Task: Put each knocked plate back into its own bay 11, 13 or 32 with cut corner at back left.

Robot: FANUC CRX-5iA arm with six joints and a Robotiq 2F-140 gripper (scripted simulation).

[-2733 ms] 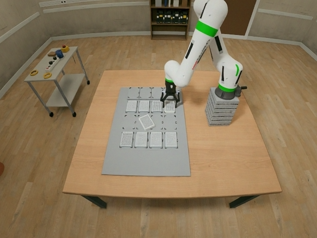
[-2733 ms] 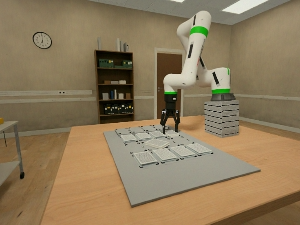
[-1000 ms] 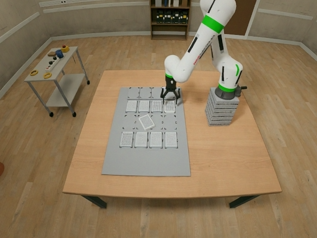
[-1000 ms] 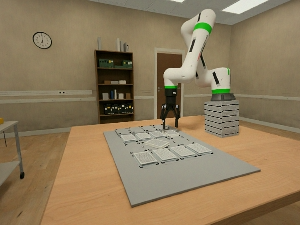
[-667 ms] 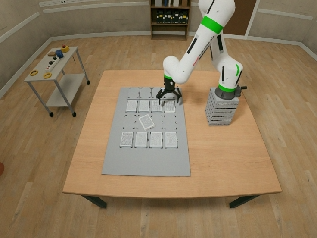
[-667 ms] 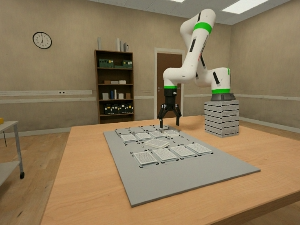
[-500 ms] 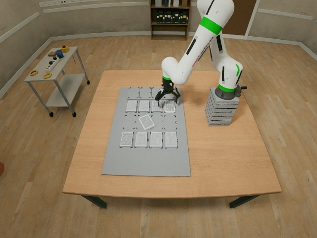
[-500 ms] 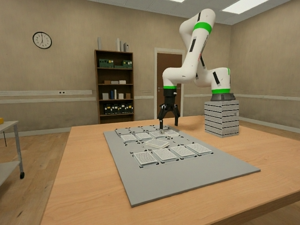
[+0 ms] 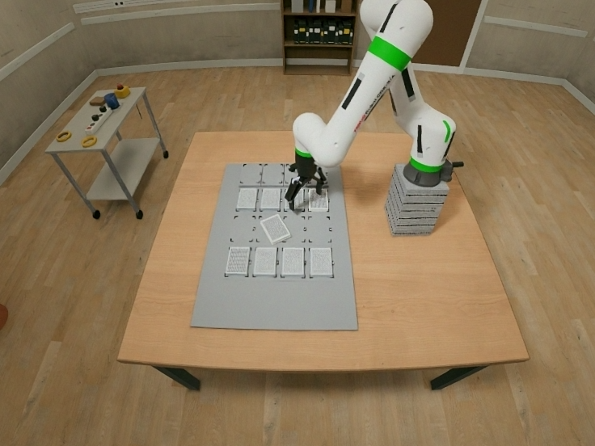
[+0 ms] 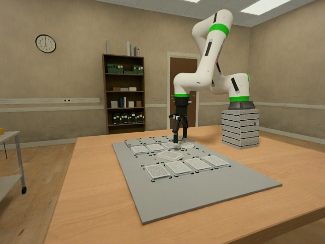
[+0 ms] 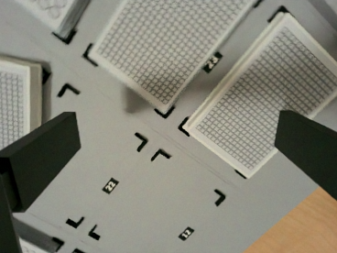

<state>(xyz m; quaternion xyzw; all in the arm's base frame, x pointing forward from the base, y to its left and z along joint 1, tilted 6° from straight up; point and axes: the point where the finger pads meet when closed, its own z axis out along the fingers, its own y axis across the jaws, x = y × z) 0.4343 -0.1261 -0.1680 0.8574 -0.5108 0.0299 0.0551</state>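
Altogether, nine plates lay on the grey deck (image 9: pixel 273 307) (image 10: pixel 196 194) on the table (image 9: pixel 408 297) (image 10: pixel 92 223): four along column 1, four along column 3 and one in column 2. That single plate, the askew plate (image 9: pixel 275 229) (image 10: pixel 170 155) (image 11: pixel 14 101), sat turned across bay 32, out of line with its corner pieces. The bay 11 plate (image 9: pixel 321 262) (image 10: pixel 215 160) lay squared up with its column's other three. The bay 13 plate (image 9: pixel 318 199) (image 10: pixel 187 144) (image 11: pixel 270 96) was at its bay, beside the bay 23 plate (image 9: pixel 300 201) (image 10: pixel 169 145) (image 11: pixel 169 46); whether it was fully seated, the views could not settle. Above these two, the one hand (image 9: pixel 305 197) (image 10: pixel 180 139) (image 11: pixel 178 129) had its two fingers spread wide, with nothing gripped. The wrist view showed three bay labels, 12, 22 and 23. Two yellow rings (image 9: pixel 88 145) lay on the one trolley (image 9: pixel 77 127) (image 10: pixel 10 134).

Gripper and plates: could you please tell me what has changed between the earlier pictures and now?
The gripper rose off the bay 13 plate it straddled, spread its fingers wider, turned and moved away from the arm's stand. It holds nothing. That plate and the crooked plate visibly stayed put.
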